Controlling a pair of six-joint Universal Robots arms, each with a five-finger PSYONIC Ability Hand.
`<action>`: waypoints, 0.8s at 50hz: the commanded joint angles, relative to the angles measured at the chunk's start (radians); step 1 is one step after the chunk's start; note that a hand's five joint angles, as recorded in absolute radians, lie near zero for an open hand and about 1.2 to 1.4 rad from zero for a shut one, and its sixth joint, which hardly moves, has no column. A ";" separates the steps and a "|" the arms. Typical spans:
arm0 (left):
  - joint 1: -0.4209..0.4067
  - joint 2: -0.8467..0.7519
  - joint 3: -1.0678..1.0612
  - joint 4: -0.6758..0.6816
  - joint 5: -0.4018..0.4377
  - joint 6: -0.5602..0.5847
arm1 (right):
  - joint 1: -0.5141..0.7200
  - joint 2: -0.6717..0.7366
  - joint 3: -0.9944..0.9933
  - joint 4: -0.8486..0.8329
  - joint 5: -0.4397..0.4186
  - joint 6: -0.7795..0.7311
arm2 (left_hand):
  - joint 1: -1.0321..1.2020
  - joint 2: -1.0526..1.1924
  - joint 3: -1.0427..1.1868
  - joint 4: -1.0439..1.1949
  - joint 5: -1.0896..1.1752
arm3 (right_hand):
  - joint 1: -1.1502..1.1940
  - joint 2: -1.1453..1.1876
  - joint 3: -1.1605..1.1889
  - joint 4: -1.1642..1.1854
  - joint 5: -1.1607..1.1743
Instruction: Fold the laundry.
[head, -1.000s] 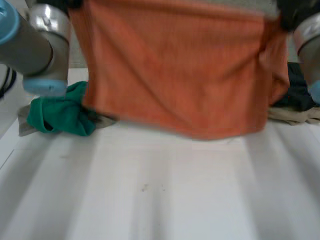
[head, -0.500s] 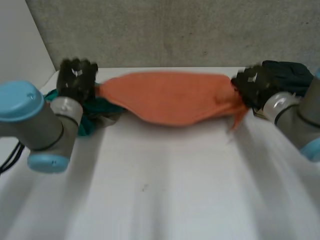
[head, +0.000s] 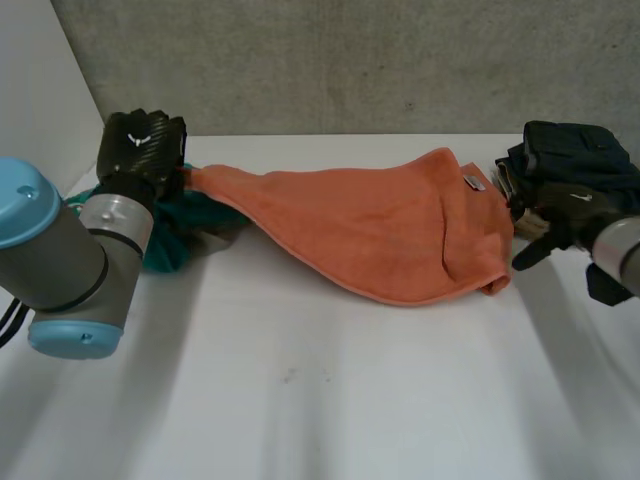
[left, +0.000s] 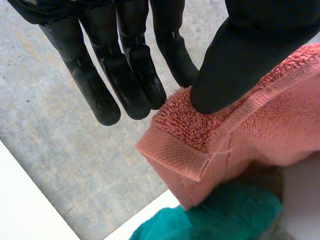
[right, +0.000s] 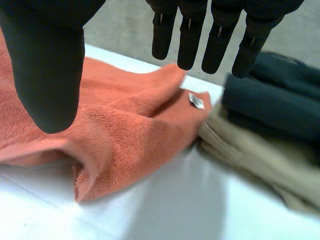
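The orange towel (head: 390, 230) lies across the far part of the table (head: 330, 390). The left hand (head: 140, 150) pinches its left corner, lifted above a green cloth (head: 165, 245). The right hand (right: 47, 65) is spread wide just right of the towel, holding nothing, beside dark clothes (head: 575, 155).

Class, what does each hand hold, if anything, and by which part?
The left hand pinches the orange towel by a corner; the right hand holds nothing.

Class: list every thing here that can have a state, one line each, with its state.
orange towel: unfolded, rumpled, lying on the table
left hand: shut, pinching the towel's corner
right hand: open, holding nothing
dark clothes: folded, stacked on beige cloth
green cloth: bunched, unfolded
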 joint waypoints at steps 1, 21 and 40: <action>0.000 0.011 0.030 -0.025 0.000 -0.011 | -0.044 -0.010 0.039 0.051 -0.005 0.065 | 0.268 0.198 0.201 0.196 0.228 | 0.017 0.018 0.028 0.040 0.061; 0.003 0.017 0.039 -0.055 0.000 -0.026 | 0.010 0.104 0.041 -0.019 -0.037 -0.013 | 0.268 0.198 0.201 0.196 0.228 | 0.078 0.080 0.089 0.101 0.123; 0.003 0.031 0.074 -0.059 0.000 -0.040 | 0.022 0.044 0.216 -0.174 -0.037 -0.352 | 0.268 0.198 0.201 0.196 0.228 | 0.187 0.188 0.198 0.210 0.231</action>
